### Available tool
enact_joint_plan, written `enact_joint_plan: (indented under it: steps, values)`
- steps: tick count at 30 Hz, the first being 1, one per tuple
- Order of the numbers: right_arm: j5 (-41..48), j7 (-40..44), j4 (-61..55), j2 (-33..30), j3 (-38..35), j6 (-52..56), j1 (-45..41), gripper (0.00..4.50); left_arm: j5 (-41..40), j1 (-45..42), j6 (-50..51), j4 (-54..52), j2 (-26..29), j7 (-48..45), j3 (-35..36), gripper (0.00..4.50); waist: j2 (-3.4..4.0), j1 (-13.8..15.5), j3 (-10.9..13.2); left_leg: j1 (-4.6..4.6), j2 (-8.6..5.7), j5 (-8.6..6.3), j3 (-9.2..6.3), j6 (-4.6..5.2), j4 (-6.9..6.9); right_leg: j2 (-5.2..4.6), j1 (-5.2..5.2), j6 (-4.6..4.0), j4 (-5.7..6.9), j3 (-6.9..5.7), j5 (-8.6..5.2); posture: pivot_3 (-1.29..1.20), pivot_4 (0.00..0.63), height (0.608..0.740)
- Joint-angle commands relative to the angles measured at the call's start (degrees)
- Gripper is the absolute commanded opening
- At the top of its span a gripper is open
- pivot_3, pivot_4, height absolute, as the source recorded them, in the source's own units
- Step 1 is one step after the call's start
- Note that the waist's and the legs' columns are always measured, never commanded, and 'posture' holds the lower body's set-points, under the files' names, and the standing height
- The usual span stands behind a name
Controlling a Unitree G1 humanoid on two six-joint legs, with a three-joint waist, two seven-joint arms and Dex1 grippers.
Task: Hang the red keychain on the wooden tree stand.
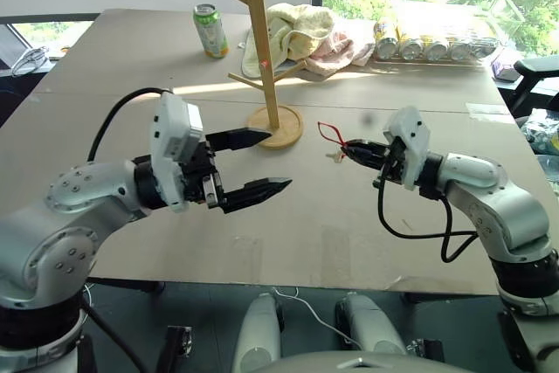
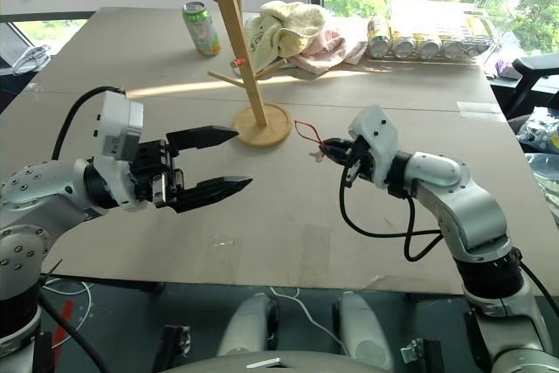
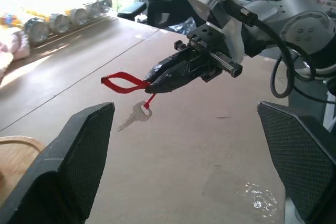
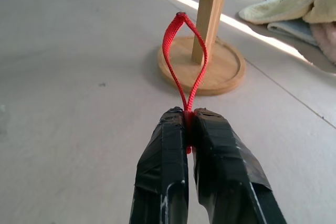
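Dangling a silver key, the red keychain (image 3: 126, 82) loops from the clamped right hand (image 3: 157, 80).

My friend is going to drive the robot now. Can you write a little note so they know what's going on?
Right gripper: shut on the red keychain, held above the table, loop sticking forward, key dangling below.
Left gripper: open, empty, raised near the right one.
Wooden tree stand: upright on the table, pegs bare, beyond the grippers.
Done: keychain picked up.
Left: carry the loop over a peg, then let go.
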Motion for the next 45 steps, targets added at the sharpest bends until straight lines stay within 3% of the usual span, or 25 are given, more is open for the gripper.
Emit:
enact_joint_plan:
  steps: [1, 6, 12, 30, 45]
  values:
    - [-0.4, -3.5, 1.8, 4.3, -1.6, -3.7, -4.6, 0.06, -5.2, 2.3, 1.4, -1.4, 1.3, 6.4, 9.6, 4.5, 0.0, -0.2, 0.0, 0.0, 0.0, 0.0, -0.01, -0.01, 0.01, 0.0, -0.01, -0.01, 0.03, 0.0, 0.01, 0.0, 0.15, 0.733]
    - [-2.6, -4.1, 7.2, 7.7, 0.2, -7.9, -9.1, 0.06, -7.4, 5.8, 1.6, -1.6, 3.2, 9.7, 15.6, 4.5, 0.01, 0.0, 0.0, 0.04, -0.01, 0.01, -0.01, -0.02, 0.03, 0.0, -0.03, -0.04, 0.13, -0.02, 0.01, 0.0, 0.15, 0.733]
    - [-6.1, -2.4, 12.2, 13.4, 3.0, -20.5, -13.3, 0.06, -6.3, 9.3, -0.2, -0.9, 4.1, 10.3, 20.6, 4.5, 0.03, -0.1, 0.0, 0.02, -0.02, 0.01, -0.02, -0.02, 0.01, -0.02, -0.05, -0.06, 0.15, -0.07, 0.01, 0.0, 0.15, 0.733]
    - [-15.3, -4.6, 26.8, 19.2, 5.8, -31.8, -18.5, 0.06, -4.7, 9.8, -4.2, -0.3, 3.8, 10.0, 19.6, 4.5, 0.04, -0.2, 0.0, 0.03, -0.03, 0.03, -0.01, -0.05, 0.01, -0.05, -0.09, -0.08, 0.29, -0.08, 0.01, 0.0, 0.15, 0.733]
    - [-15.8, -4.5, 30.0, 22.4, 5.2, -34.0, -19.6, 0.06, -3.4, 10.3, -5.0, 0.0, 4.5, 9.3, 19.5, 4.5, 0.05, -0.2, 0.0, 0.03, -0.03, 0.03, -0.02, -0.06, 0.01, -0.05, -0.1, -0.08, 0.3, -0.09, 0.01, 0.0, 0.15, 0.733]
